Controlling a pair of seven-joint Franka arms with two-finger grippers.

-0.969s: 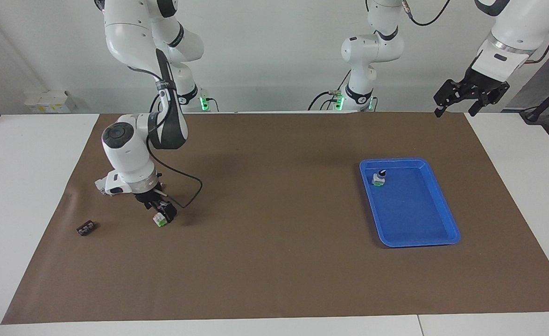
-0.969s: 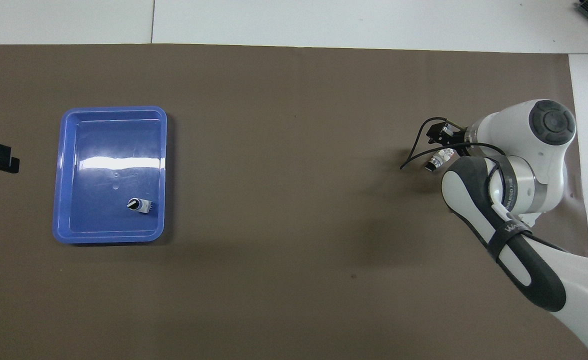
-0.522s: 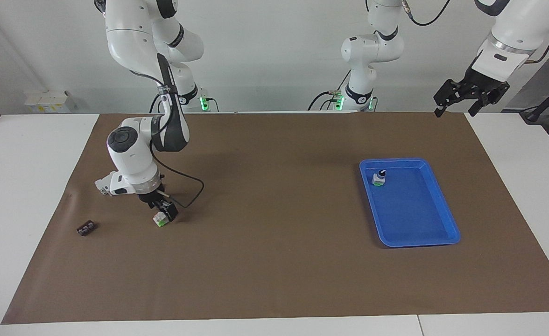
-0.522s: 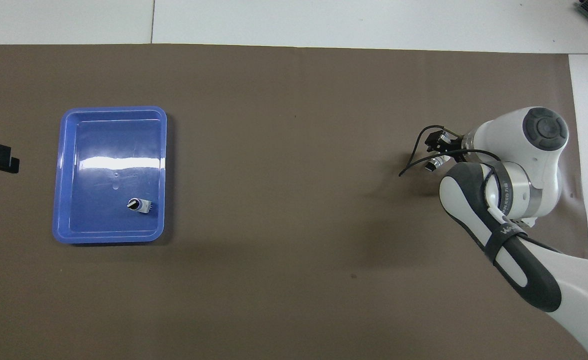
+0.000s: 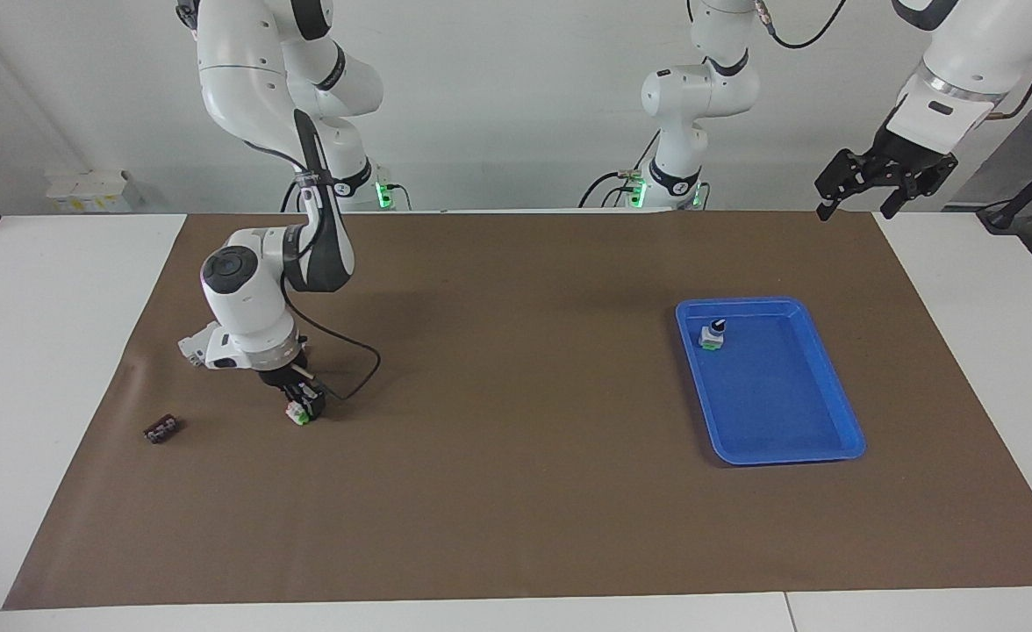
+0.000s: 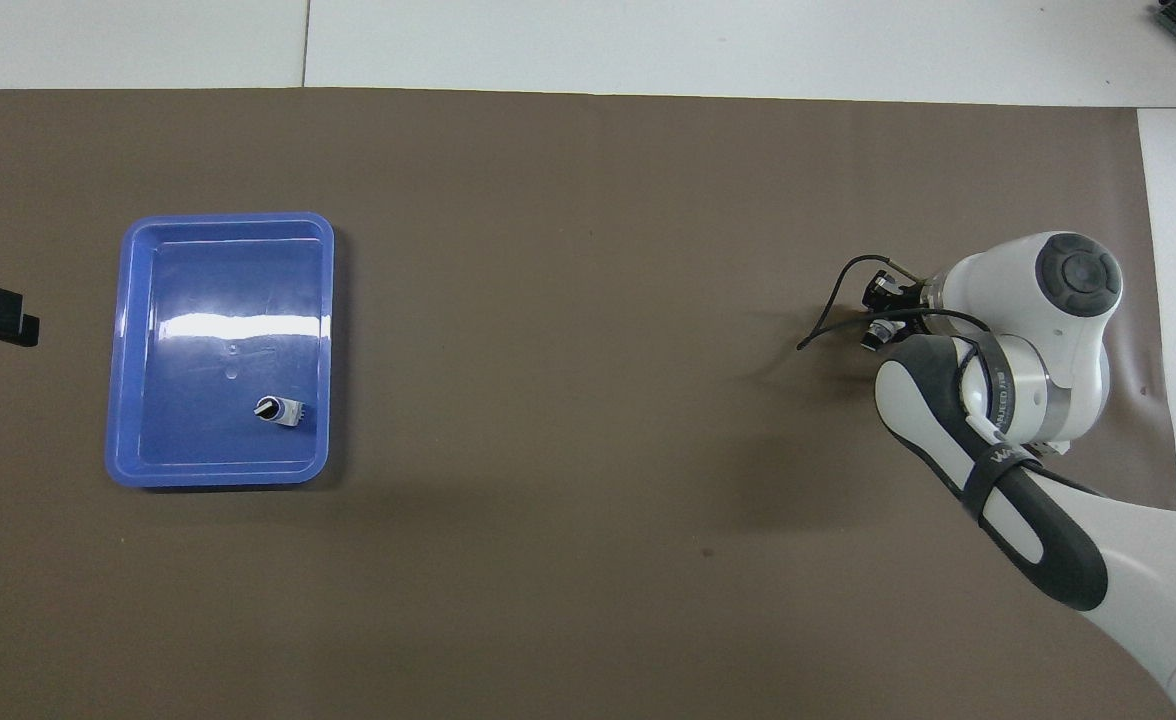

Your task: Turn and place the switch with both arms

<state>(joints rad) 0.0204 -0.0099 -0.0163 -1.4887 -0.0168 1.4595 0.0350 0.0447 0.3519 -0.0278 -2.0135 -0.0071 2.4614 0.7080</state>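
A small white-grey switch [image 5: 299,415] with a green end lies on the brown mat toward the right arm's end of the table. My right gripper [image 5: 304,408] is down on it, fingers closing around it; the overhead view shows only a sliver of this switch [image 6: 872,336] beside the right gripper [image 6: 882,308], under the wrist. A second switch [image 5: 711,337] like it, black knob up, stands inside the blue tray [image 5: 819,452]. My left gripper [image 5: 856,209] hangs open and empty, high over the table edge at the left arm's end, waiting.
In the overhead view the blue tray [image 6: 218,290] holds the second switch [image 6: 278,410] in its corner nearer the robots. A small black part [image 5: 161,429] lies on the mat beside the right gripper. A black cable [image 5: 358,373] loops from the right wrist.
The right gripper has lowered a little and its fingers have closed in on the green-ended switch. The left arm has not moved.
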